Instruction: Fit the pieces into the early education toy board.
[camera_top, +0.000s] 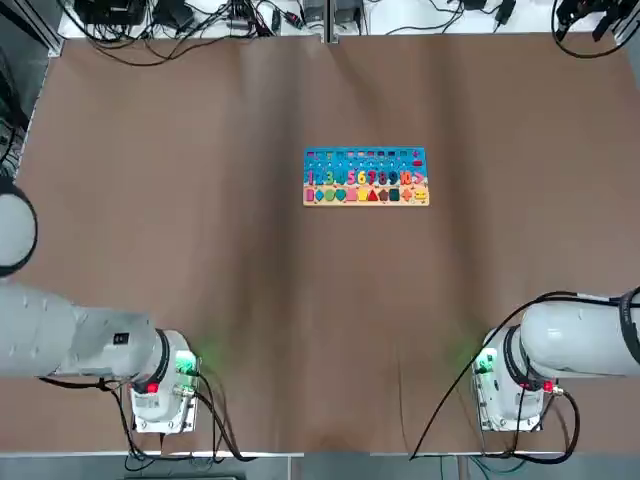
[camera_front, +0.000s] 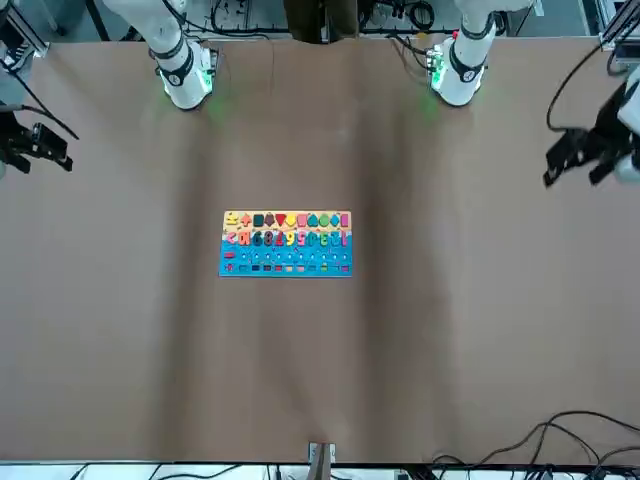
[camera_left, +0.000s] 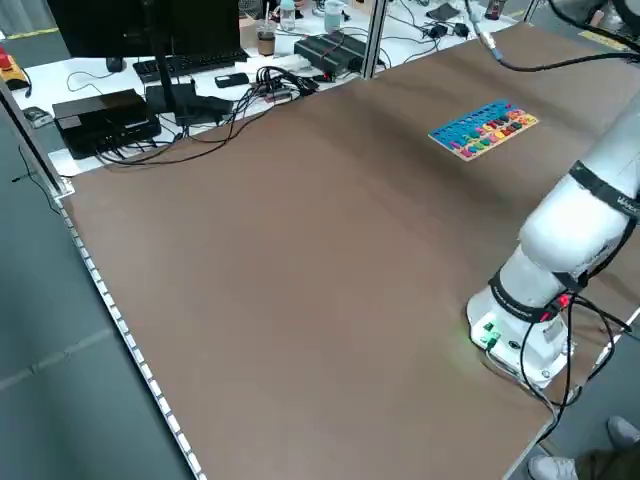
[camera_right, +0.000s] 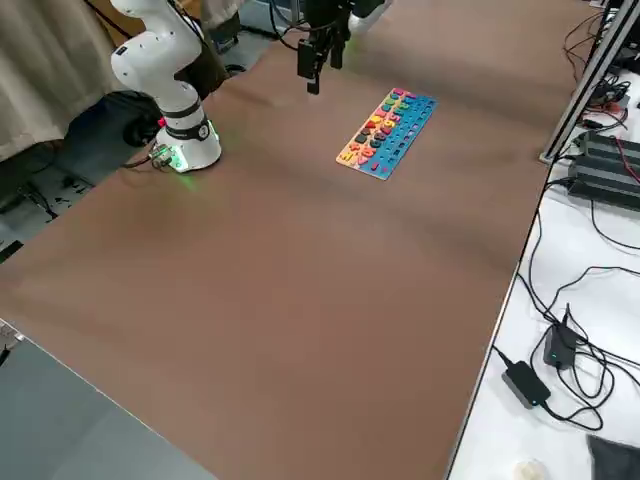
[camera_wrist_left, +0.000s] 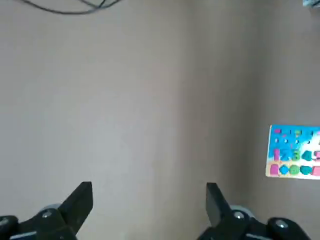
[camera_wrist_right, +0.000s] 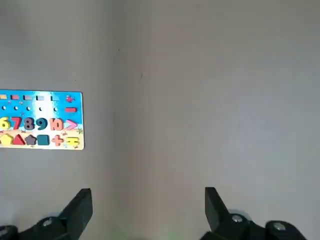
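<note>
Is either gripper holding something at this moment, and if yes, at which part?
Nothing is held. The left gripper and right gripper are both open and empty above the bare table, away from the board.

Count on inspection: one early education toy board (camera_top: 366, 177) on one table (camera_top: 200, 250). Two robot arms are present, one at each near corner, each carrying one hand: left hand (camera_wrist_left: 149, 200) and right hand (camera_wrist_right: 148, 205). Loose pieces could not be counted separately from the board.

table (camera_top: 200, 250) bare all round | only obstacle: board (camera_top: 366, 177)
</note>
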